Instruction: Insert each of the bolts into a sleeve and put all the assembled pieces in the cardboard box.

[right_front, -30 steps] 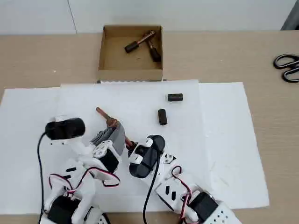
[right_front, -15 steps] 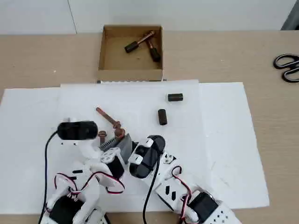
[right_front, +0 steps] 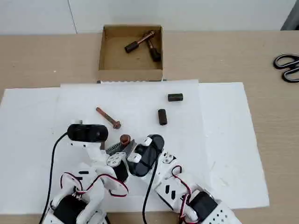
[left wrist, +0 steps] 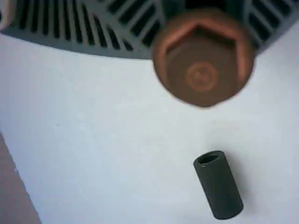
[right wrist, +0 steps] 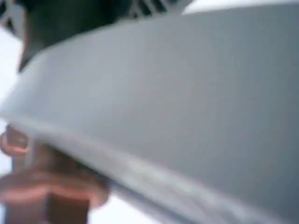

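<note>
My left gripper is shut on a copper bolt, which stands with its hex head facing the left wrist camera between the ribbed grey jaws. A second bolt lies loose on the white paper. Two black sleeves lie on the paper: one just beyond the held bolt, seen also as the sleeve in the left wrist view, and another farther back. The right arm sits close beside the left gripper. In its wrist view a grey surface sits very close, with a copper bolt at the edge.
The cardboard box stands at the back beyond the paper's edge with two assembled pieces inside. Scissors lie on the wooden table at the far right. The white paper has bare room on its right side.
My left gripper has drawn back toward the table's front and to the right with one bolt in it. The other bolt stays lying on the paper. The right arm has barely moved.
</note>
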{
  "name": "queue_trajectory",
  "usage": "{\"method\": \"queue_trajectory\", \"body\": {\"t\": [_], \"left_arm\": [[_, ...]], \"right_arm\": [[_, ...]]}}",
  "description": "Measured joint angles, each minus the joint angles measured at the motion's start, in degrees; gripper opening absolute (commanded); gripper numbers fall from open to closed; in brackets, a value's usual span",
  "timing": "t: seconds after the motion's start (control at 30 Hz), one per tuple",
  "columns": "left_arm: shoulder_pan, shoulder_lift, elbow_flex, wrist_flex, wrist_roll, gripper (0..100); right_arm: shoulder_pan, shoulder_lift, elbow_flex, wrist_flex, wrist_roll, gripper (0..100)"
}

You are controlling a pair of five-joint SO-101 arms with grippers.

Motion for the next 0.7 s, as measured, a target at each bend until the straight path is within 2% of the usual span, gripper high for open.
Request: {"method": "queue_trajectory", "body": {"t": [0.07, 0.2, 0.27, 0.4, 0.7], "left_arm": [[0.0, 0.0, 0.2, 0.0, -0.1, 4], [0.0, 0.0, 0.2, 0.0, -0.6, 20], [0.0, 0.0, 0.4, 0.0, -2.5, 25], [-0.7, 0.0, 0.5, 0.0, -5.2, 26], [-7.5, 0.6, -1.3, 0.6, -14.3, 26]], "right_arm": [[0.0, 0.0, 0.0, 0.0, 0.0, 0.2], [0.0, 0.0, 0.0, 0.0, 0.0, 0.2], [0.0, 0.0, 0.0, 0.0, 0.0, 0.2], [0.0, 0.0, 0.0, 0.0, 0.0, 0.2], [-0.4, -0.4, 0.0, -2.5, -0.1, 0.2]]}}
